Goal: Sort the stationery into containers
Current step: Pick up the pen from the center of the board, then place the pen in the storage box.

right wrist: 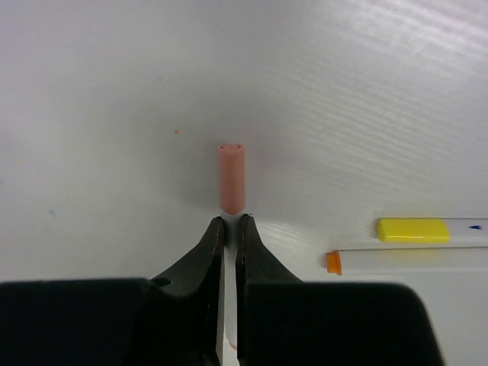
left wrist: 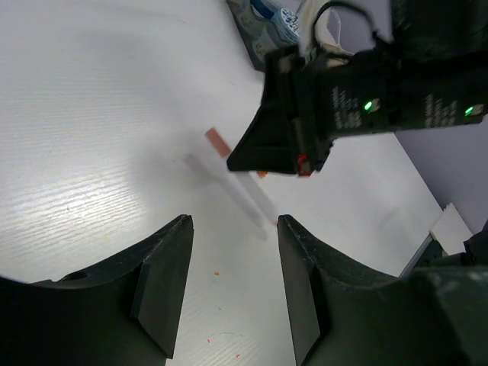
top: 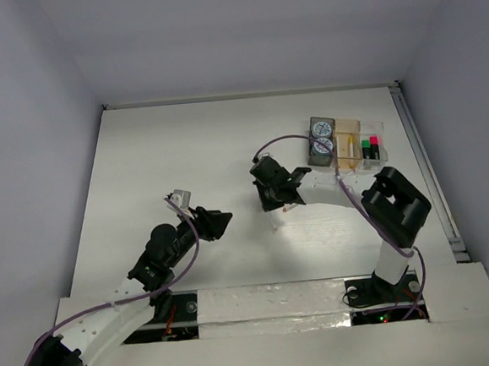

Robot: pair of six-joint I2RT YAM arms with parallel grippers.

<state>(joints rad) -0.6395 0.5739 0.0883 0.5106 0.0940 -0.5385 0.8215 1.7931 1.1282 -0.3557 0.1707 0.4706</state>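
Note:
My right gripper [right wrist: 230, 219] is shut on a thin pink-white pen [right wrist: 231, 179], its pink end sticking out past the fingertips just above the table. From the left wrist view, that pen [left wrist: 219, 142] slants down from the right gripper [left wrist: 263, 156]. A yellow pen [right wrist: 413, 229] and an orange pen [right wrist: 333, 262] lie on the table to the right. My left gripper [left wrist: 234, 229] is open and holds nothing, a short way left of the right gripper [top: 278, 202]. The containers [top: 344, 126] stand at the back right, holding two blue-white rolls [top: 321, 138] and pink- and green-capped highlighters [top: 370, 148].
A raised rail [top: 425, 169] runs along the table's right edge. The right arm's elbow [top: 394, 205] stands just in front of the containers. White walls close in the table at the back and on both sides.

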